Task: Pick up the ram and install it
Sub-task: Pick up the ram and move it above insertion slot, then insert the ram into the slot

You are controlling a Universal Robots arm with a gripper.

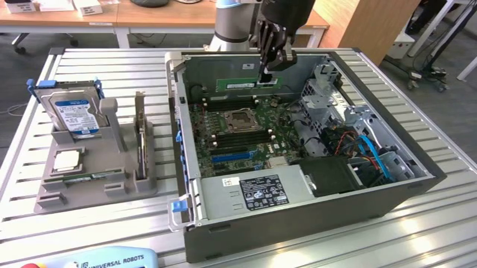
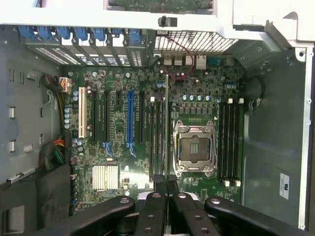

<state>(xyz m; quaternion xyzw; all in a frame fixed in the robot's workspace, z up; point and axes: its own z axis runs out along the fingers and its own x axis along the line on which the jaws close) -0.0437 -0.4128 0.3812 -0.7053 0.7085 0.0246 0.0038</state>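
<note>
The open grey computer case (image 1: 298, 223) sits nearest, with a grey holder (image 1: 97, 184) beside it on the slatted surface (image 1: 417, 234) carrying the silver hard drive (image 1: 71, 111). Inside the case lies a green motherboard (image 1: 246, 134) with black memory slots (image 2: 158, 132) (they look empty). Above them the black fingers (image 2: 158, 179) are pinched nearly shut on the long green ram stick (image 1: 249, 85). It hangs edge-down, its long axis parallel to the slots below.

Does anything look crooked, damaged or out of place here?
Nothing looks spilled or damaged. One oddity: the end effector grips the ram off-centre, toward its end on the exterior view's right, though it looks level over the open case.
</note>
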